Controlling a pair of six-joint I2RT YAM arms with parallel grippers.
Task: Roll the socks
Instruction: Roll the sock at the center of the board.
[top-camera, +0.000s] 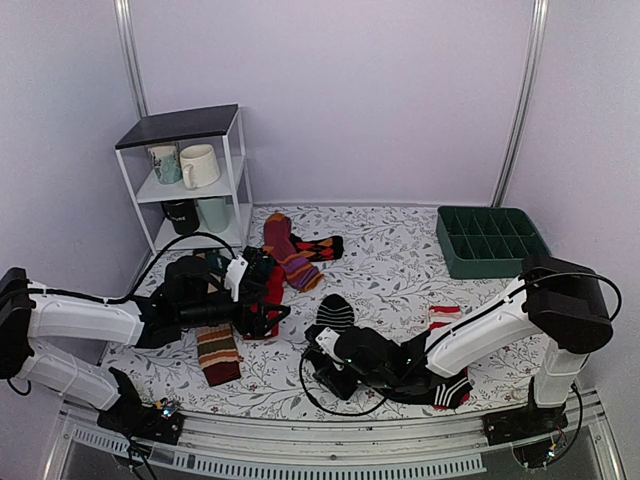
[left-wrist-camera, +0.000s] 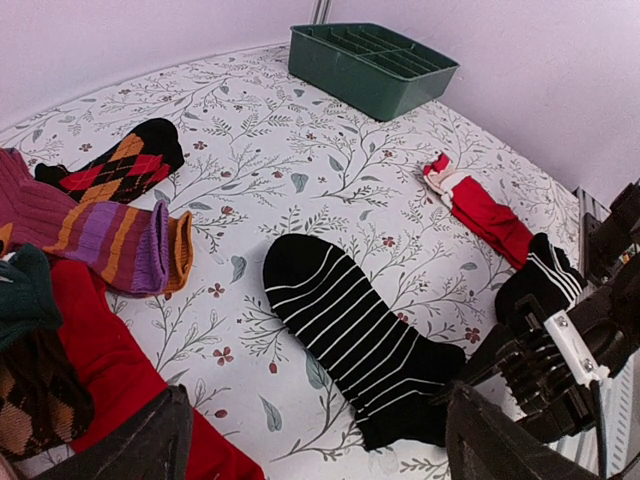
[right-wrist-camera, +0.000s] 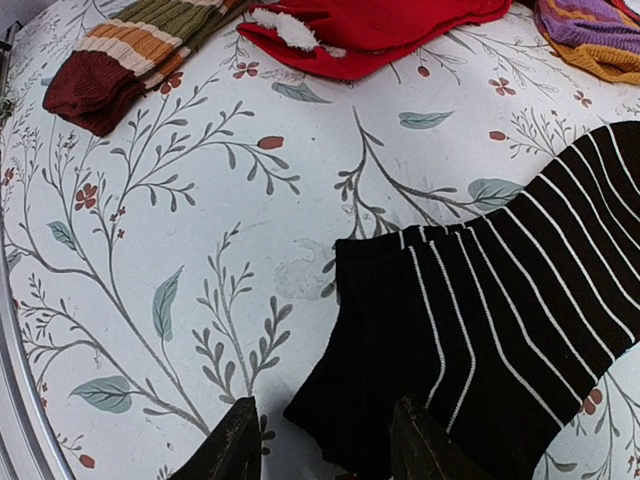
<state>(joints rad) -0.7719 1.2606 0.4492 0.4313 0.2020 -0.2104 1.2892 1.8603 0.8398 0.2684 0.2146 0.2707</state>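
At the near edge of the flowered table cover (top-camera: 392, 268), the right gripper (right-wrist-camera: 325, 405) is low over the cloth with its fingers spread. The open end of the black white-striped sock (left-wrist-camera: 350, 330) lies between them, and the wrist view shows gaps on both sides, so nothing is clamped. Just to the right of this arm lies another black sock with white stripes (top-camera: 452, 388), and beyond it a red-and-white sock (left-wrist-camera: 485, 215).

The striped sock lies flat near the middle of the table, its toe pointing away from the arm bases and its cuff toward the right gripper.

To its left, the left gripper (left-wrist-camera: 318, 410) hovers with its fingers wide apart, holding nothing, facing the sock from the side. A brown-and-green striped sock (top-camera: 218, 352) lies below this arm. A heap of other socks lies around and behind it, among them a purple-and-orange one (top-camera: 290, 258) and a black argyle one (top-camera: 320, 247).

At the far left stands a white shelf (top-camera: 180, 126) holding mugs (top-camera: 200, 165). At the far right sits a green divided tray (top-camera: 482, 268).
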